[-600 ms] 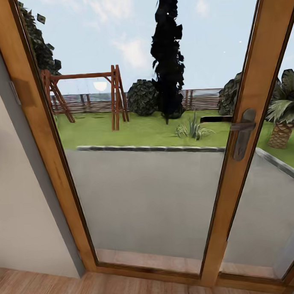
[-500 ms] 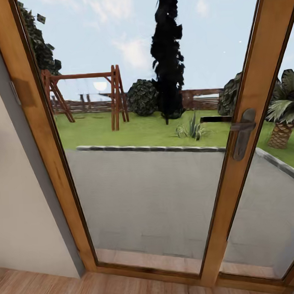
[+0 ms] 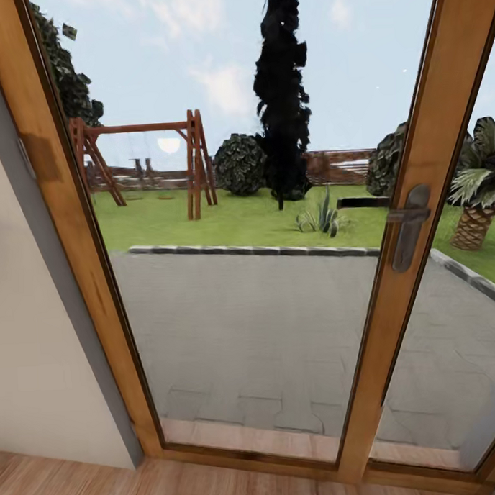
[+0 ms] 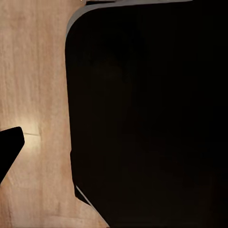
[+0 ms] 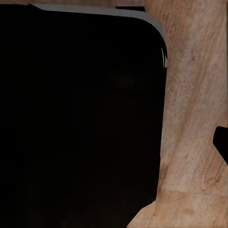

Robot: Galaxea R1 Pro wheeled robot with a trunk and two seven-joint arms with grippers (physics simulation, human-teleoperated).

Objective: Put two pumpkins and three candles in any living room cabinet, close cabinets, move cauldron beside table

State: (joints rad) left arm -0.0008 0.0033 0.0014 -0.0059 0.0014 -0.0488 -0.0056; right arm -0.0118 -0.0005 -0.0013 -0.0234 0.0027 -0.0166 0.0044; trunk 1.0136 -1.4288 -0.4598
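the head view faces a glass door [image 3: 258,326] in a light wooden frame [image 3: 74,233], with a dark lever handle [image 3: 409,224] on the upright at the right. a pale wall [image 3: 36,357] stands at the left and a strip of wood floor [image 3: 71,489] runs along the bottom. through the glass lies a grey paved patio [image 3: 279,311] edged by a stone kerb [image 3: 255,250], then a lawn [image 3: 232,218] with a wooden swing frame [image 3: 146,162], a tall dark tree [image 3: 282,95], a round bush [image 3: 238,165], a spiky plant [image 3: 322,217], a palm [image 3: 479,194] at the right and a fence [image 3: 337,166] at the back under a pale blue sky. in the left wrist view a big black rounded body [image 4: 152,114] of the robot sits over the wood floor [image 4: 33,71], and a dark fingertip [image 4: 8,147] shows at the edge; whether the left gripper is released or clenched cannot be told. in the right wrist view the same black body [image 5: 80,114] covers the floor [image 5: 190,118], with a dark fingertip [image 5: 222,142] at the edge; its state cannot be told either. no pumpkin, candle, cabinet, cauldron or table is before the cameras, so their look and place cannot be told.
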